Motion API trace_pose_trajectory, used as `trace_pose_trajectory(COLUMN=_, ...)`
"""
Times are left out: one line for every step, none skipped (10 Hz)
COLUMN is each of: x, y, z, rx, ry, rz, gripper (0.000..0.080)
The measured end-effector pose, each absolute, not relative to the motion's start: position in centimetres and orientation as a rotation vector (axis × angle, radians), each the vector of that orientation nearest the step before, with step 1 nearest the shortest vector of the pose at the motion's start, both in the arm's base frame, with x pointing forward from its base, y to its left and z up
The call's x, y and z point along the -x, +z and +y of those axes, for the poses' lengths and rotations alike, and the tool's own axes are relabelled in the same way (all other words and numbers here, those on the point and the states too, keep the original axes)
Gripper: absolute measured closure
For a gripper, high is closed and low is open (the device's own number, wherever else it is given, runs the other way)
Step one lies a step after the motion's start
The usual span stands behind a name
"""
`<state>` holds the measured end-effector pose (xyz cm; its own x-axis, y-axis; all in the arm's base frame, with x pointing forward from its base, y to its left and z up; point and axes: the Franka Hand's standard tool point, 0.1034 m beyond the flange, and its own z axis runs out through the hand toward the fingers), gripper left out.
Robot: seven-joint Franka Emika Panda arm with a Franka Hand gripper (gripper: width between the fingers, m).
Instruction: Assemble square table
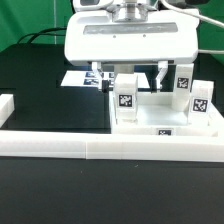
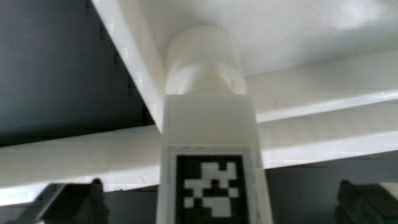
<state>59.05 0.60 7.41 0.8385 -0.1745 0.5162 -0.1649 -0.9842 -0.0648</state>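
The white square table slab [image 1: 168, 118] lies at the exterior view's right against the front border wall, with a small tag on its edge. Four white tagged legs stand upright on it: two at the left and two at the right [image 1: 184, 80] [image 1: 200, 100]. My gripper [image 1: 135, 78] hangs over the slab's left part, open. In the wrist view a tagged leg [image 2: 210, 130] stands between my two dark fingertips [image 2: 71, 203], with clear gaps on both sides. My gripper [image 2: 217, 206] holds nothing.
A long low white border wall [image 1: 100, 148] runs along the front, with a short piece at the exterior view's left [image 1: 6, 104]. The marker board [image 1: 82, 78] lies on the black table behind the gripper.
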Motion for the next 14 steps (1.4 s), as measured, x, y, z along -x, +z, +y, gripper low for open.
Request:
trace_pose_trajectory(x=-59.0, y=7.4, z=0.6, rx=2.995, ry=-0.843, rz=0.276, gripper=0.015)
trace_pose_trajectory(x=-59.0, y=7.4, z=0.6, rx=2.995, ry=-0.843, rz=0.276, gripper=0.015)
trace_pose_trajectory(x=-59.0, y=7.3, z=0.8, rx=2.992, ry=-0.819, rz=0.287, gripper=0.015)
trace_pose_trajectory(x=-59.0, y=8.2, z=1.9, rx=2.966, ry=-0.694, rz=0.318, gripper=0.015)
trace_pose_trajectory(x=-59.4, y=9.9, z=2.4, rx=2.945, ry=-0.58, rz=0.332, gripper=0.015)
trace_pose_trajectory(x=-60.2, y=10.8, z=1.4, rx=2.952, ry=-0.577, rz=0.342, gripper=0.015)
trace_pose_trajectory(x=-60.4, y=10.8, z=1.2, rx=2.947, ry=-0.516, rz=0.343, gripper=0.015)
trace_pose_trajectory(x=-60.5, y=11.0, z=1.2, rx=2.934, ry=-0.4, rz=0.323, gripper=0.015)
trace_pose_trajectory(x=-60.5, y=10.9, z=0.5, rx=2.926, ry=-0.291, rz=0.314, gripper=0.015)
trace_pose_trajectory(x=-60.3, y=10.8, z=0.1, rx=2.924, ry=-0.192, rz=0.313, gripper=0.015)
trace_pose_trajectory(x=-60.3, y=10.8, z=-0.1, rx=2.925, ry=-0.118, rz=0.328, gripper=0.015)
trace_pose_trajectory(x=-59.7, y=10.5, z=-0.3, rx=2.912, ry=0.024, rz=0.317, gripper=0.015)
trace_pose_trajectory(x=-60.0, y=10.5, z=-0.4, rx=2.912, ry=0.03, rz=0.316, gripper=0.015)
trace_pose_trajectory(x=-60.0, y=10.5, z=-0.4, rx=2.913, ry=0.03, rz=0.315, gripper=0.015)
